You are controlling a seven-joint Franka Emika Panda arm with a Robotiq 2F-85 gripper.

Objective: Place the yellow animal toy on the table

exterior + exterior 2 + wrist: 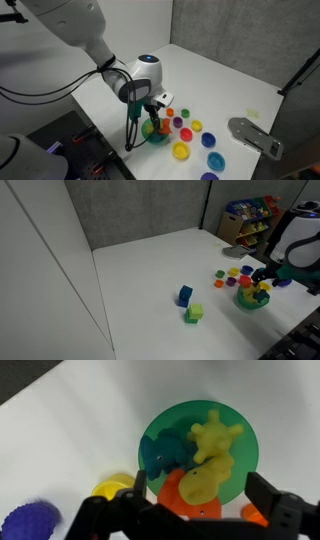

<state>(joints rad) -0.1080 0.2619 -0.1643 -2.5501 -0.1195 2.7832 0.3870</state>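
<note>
A yellow animal toy [212, 452] lies in the green bowl [170, 422], touching a teal toy [165, 452] and an orange toy [185, 500]. The fingers [262, 490] hang spread wide above the bowl, holding nothing. Step in hand: approach for pickup. Next move: descend, straddle that yellow toy only, close, lift, transfer to bare counter [60, 430].

Pincer [195, 482] covers part of the green bowl [160, 430].

One green bowl [158, 426] containing one yellow animal toy, one teal figure [165, 455], one orange piece [185, 505]. Two blue cubes [185, 295], one yellow-green cube [194, 312], one green cube. The small cups [181, 151] number about nine.
</note>
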